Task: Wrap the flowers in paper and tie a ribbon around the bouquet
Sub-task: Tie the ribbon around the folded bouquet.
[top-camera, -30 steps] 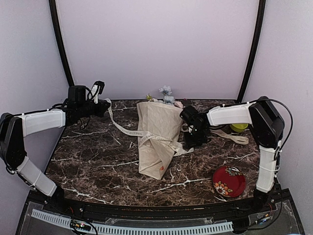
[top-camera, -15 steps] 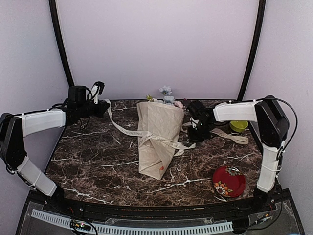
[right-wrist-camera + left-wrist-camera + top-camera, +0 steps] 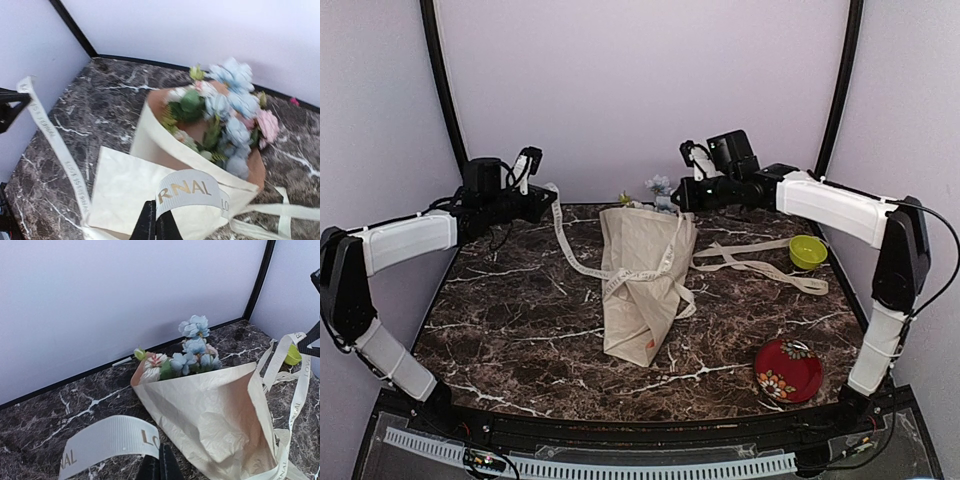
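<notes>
Left gripper (image 3: 159, 464) pinching ribbon (image 3: 107, 440), right gripper (image 3: 156, 221) too

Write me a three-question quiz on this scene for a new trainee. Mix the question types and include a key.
1. True or false: the left gripper and the right gripper are each shut on the ribbon.
2. The flowers at the wide end of the bouquet point toward: A) the back wall; B) the arms' bases; C) the left side wall.
3. Fill in: of the red plate and the green bowl, the one closer to the near edge of the table is the ____.

Key: 1 true; 2 A; 3 red plate.
</notes>
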Controlling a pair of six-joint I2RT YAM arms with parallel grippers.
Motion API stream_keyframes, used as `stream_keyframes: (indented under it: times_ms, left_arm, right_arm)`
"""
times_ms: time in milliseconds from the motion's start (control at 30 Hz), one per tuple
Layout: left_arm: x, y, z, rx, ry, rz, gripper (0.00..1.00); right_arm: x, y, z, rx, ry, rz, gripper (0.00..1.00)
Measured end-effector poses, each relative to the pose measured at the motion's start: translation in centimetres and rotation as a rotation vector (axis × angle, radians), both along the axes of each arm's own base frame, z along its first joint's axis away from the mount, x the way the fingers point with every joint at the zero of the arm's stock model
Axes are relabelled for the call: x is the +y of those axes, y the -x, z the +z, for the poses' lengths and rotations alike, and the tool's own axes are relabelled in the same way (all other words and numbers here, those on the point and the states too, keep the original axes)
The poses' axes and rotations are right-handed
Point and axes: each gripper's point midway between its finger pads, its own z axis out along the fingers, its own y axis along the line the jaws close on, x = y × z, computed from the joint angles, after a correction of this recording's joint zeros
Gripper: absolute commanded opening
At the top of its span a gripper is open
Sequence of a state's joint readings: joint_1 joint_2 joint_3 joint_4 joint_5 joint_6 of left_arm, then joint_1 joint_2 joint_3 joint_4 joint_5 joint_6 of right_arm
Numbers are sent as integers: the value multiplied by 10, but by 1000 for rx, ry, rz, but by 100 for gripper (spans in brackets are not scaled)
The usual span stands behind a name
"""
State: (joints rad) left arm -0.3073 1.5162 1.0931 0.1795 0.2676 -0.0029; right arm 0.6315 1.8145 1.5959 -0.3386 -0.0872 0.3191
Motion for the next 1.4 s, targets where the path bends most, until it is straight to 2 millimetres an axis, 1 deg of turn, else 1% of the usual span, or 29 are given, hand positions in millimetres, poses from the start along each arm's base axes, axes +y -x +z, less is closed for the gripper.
stream_keyframes:
  times_ms: [100,167,267,333,433,500,533,600,733,833,933,1067,1133,1167,1200,1233,1267,1300,1333,1367,1400]
  left_arm:
    - [-24,5,12,-22,36,-58,0]
    - [-38,9,20,-25,73,-97,0]
    - [-56,10,41,-51,130,-141,0]
    - [-66,12,57,-77,161,-170,0]
    - [-83,18,81,-118,202,-215,0]
    - [-98,25,91,-134,220,-253,0]
    - [-105,28,93,-135,225,-272,0]
    - [-118,34,94,-133,229,-303,0]
    - [-139,44,83,-108,208,-350,0]
    - [-148,47,77,-99,192,-367,0]
    - [-149,47,71,-84,179,-370,0]
    - [-151,43,70,-80,175,-362,0]
    - [-138,32,64,-62,174,-296,0]
    - [-124,24,56,-38,182,-245,0]
    - [-94,11,43,-7,182,-159,0]
    - [-37,-10,21,40,185,-3,0]
    - [27,-27,-1,89,197,165,0]
    - [109,-39,-28,135,220,374,0]
    - [179,-37,-55,179,243,552,0]
    - [266,-14,-95,253,268,793,0]
    - [309,9,-120,311,278,928,0]
  right_arm:
    - [28,-1,36,-90,-80,97,0]
    - [44,-5,59,-149,-131,144,0]
    - [58,-8,80,-209,-181,191,0]
    - [64,-8,89,-233,-208,214,0]
    - [68,-7,96,-255,-235,239,0]
    - [69,-7,100,-267,-245,245,0]
    - [70,-7,102,-273,-250,248,0]
    - [71,-6,104,-279,-256,252,0]
    - [72,-5,105,-283,-261,259,0]
    - [72,-5,106,-285,-260,261,0]
    - [72,-5,106,-286,-260,263,0]
    - [72,-7,108,-297,-256,261,0]
    - [61,-16,104,-295,-233,216,0]
    - [49,-22,98,-283,-218,174,0]
    - [24,-30,83,-257,-197,108,0]
    - [-14,-39,63,-214,-167,18,0]
    - [-65,-49,39,-170,-135,-96,0]
    - [-122,-57,14,-126,-104,-223,0]
    - [-190,-57,-16,-71,-71,-374,0]
    - [-254,-48,-49,-11,-29,-524,0]
    - [-327,-24,-89,72,27,-710,0]
